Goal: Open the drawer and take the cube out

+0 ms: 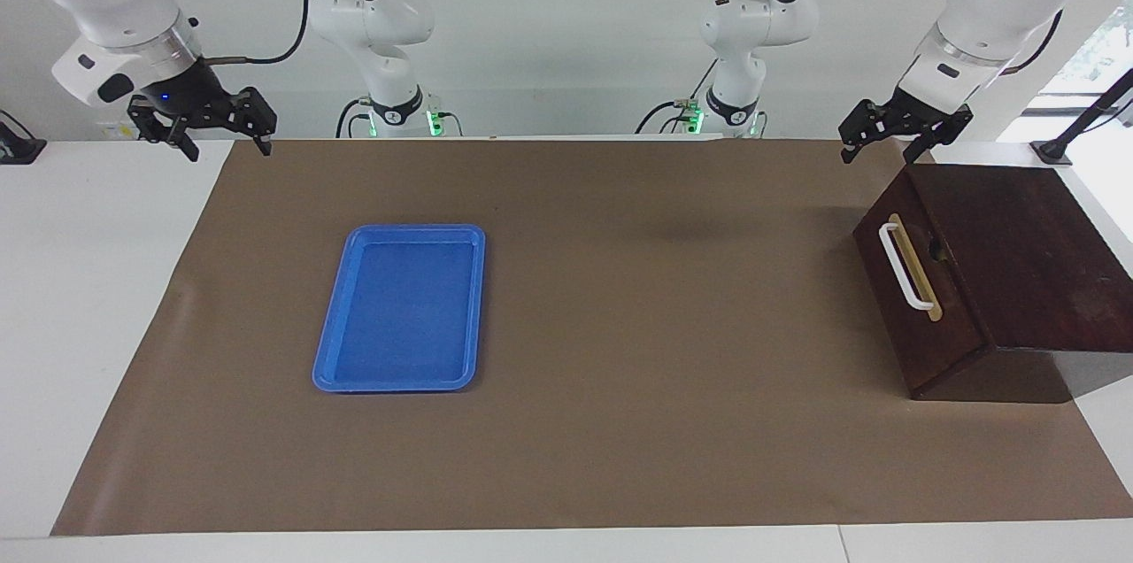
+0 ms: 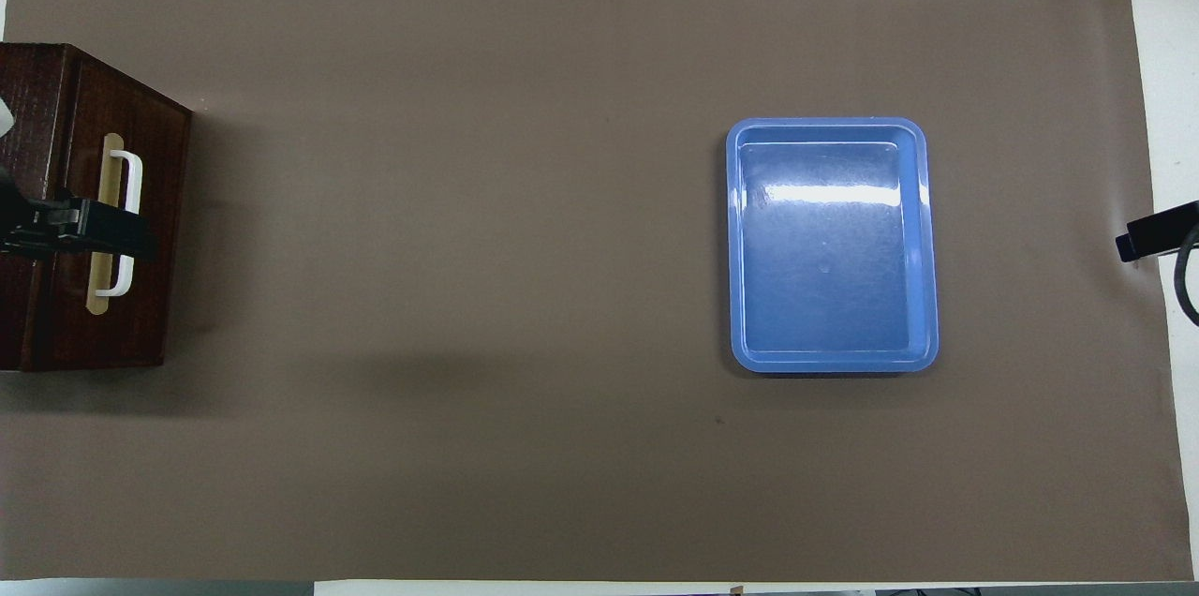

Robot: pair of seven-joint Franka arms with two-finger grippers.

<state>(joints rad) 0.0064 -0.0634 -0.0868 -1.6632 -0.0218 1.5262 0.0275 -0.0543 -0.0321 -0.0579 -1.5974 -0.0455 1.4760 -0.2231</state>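
The dark brown wooden drawer (image 1: 934, 346) stands shut at the left arm's end of the table, with its white bar handle (image 1: 901, 266) facing the middle of the table. It also shows in the overhead view (image 2: 140, 334). The yellow cube is hidden. My left gripper (image 1: 879, 154) is open and hangs in the air by the drawer box's corner nearest the robots, apart from the handle. In the overhead view it (image 2: 103, 235) covers the middle of the handle (image 2: 131, 179). My right gripper (image 1: 228, 149) is open and empty and waits over the mat's edge at the right arm's end.
An empty blue plastic tray (image 1: 403, 306) lies on the brown mat (image 1: 655, 368) toward the right arm's end; it also shows in the overhead view (image 2: 832, 245). The right gripper's tip (image 2: 1147, 243) shows at the mat's edge.
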